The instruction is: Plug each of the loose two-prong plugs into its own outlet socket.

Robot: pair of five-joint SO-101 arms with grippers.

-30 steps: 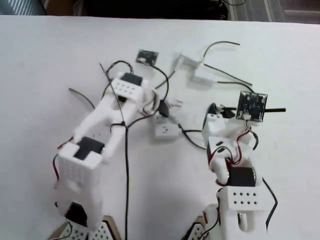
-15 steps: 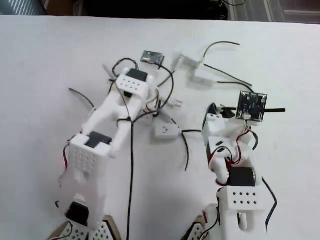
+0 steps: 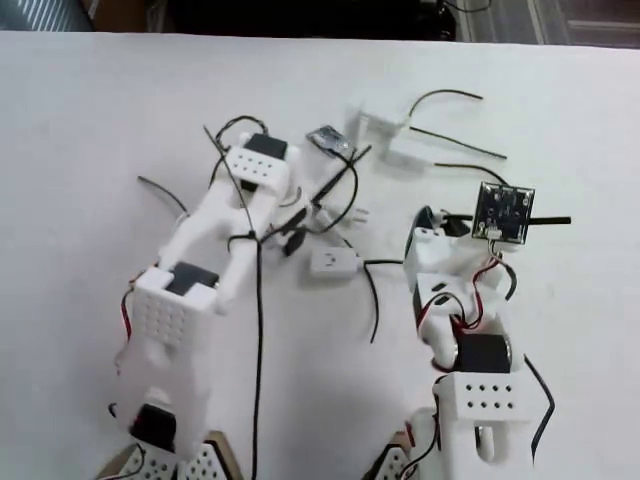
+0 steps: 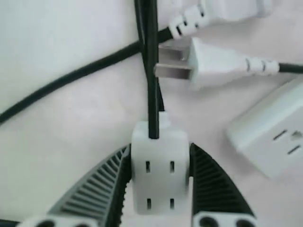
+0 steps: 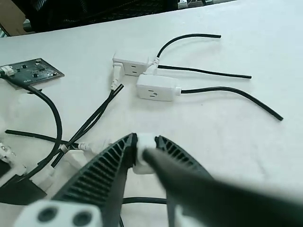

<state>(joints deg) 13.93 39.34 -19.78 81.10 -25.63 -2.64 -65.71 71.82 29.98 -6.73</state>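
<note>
In the left wrist view my left gripper [image 4: 159, 153] is shut on a white outlet socket [image 4: 158, 184] whose black cord runs away from it. Just beyond lies a loose white two-prong plug [image 4: 210, 66], with a second socket [image 4: 270, 137] beside it. From above, the left gripper [image 3: 292, 238] hangs left of that table socket [image 3: 333, 263] and the loose plug [image 3: 352, 211]. My right gripper [image 5: 145, 139] is shut on a small white plug [image 5: 143, 163] with a black cord. Two more sockets [image 5: 130, 66] [image 5: 156, 92] lie farther off.
Loose black cords [image 3: 372, 300] cross the white table [image 3: 90, 110] between the arms. The two far sockets [image 3: 375, 125] [image 3: 402, 155] lie near the back with their cords trailing right. The left arm's camera board [image 3: 330, 140] hangs over the wires.
The left arm has drawn its gripper back to the left, off the table socket, and its wrist has turned. The cords near that socket and at the back have shifted. The right arm has not moved.
</note>
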